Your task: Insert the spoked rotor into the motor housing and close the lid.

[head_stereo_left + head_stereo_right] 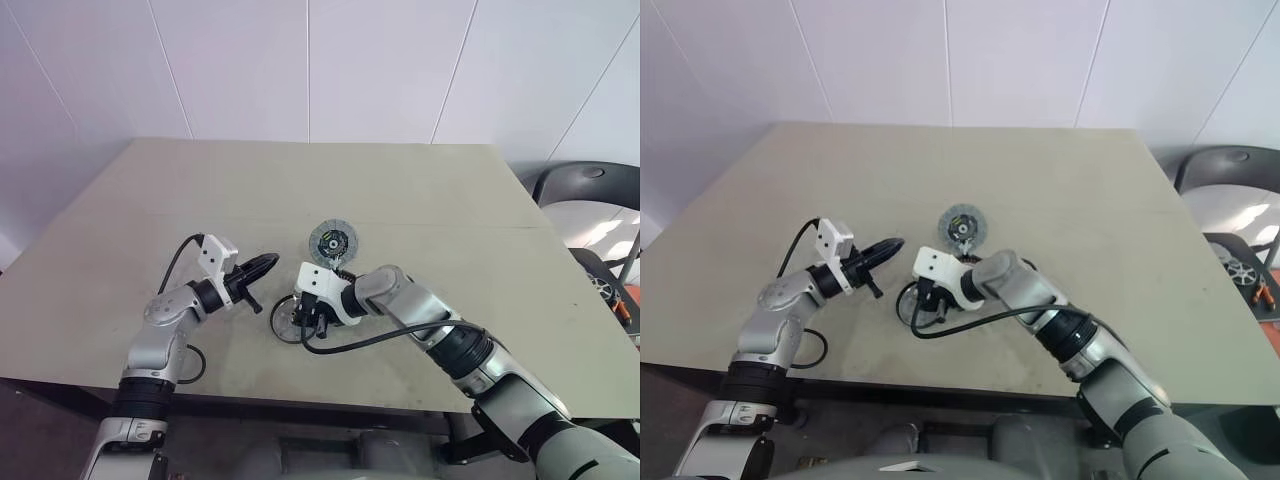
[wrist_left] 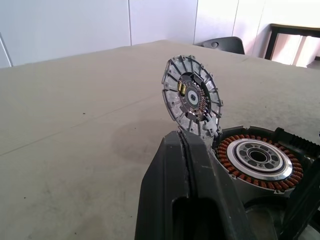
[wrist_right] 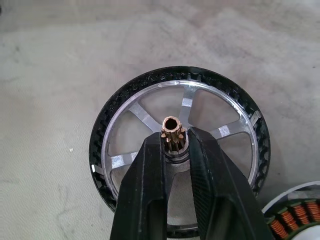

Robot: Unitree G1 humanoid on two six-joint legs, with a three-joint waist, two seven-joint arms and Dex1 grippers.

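Observation:
The spoked rotor (image 3: 140,114), black-rimmed with silver spokes, lies flat on the table near the front edge. My right gripper (image 3: 174,136) reaches down onto it, its fingers shut on the brass-toothed hub in the middle. Beside it is the motor housing (image 2: 257,161) with its ring of copper windings. Its lid (image 1: 332,241) stands up open at the far side of the housing. My left gripper (image 1: 268,262) hovers just left of the housing, shut and empty, pointing toward it.
The beige table (image 1: 200,200) stretches wide behind and to both sides of the parts. Black cables loop from both wrists back to their own arms. A dark chair (image 1: 585,185) and some clutter stand beyond the table's right side.

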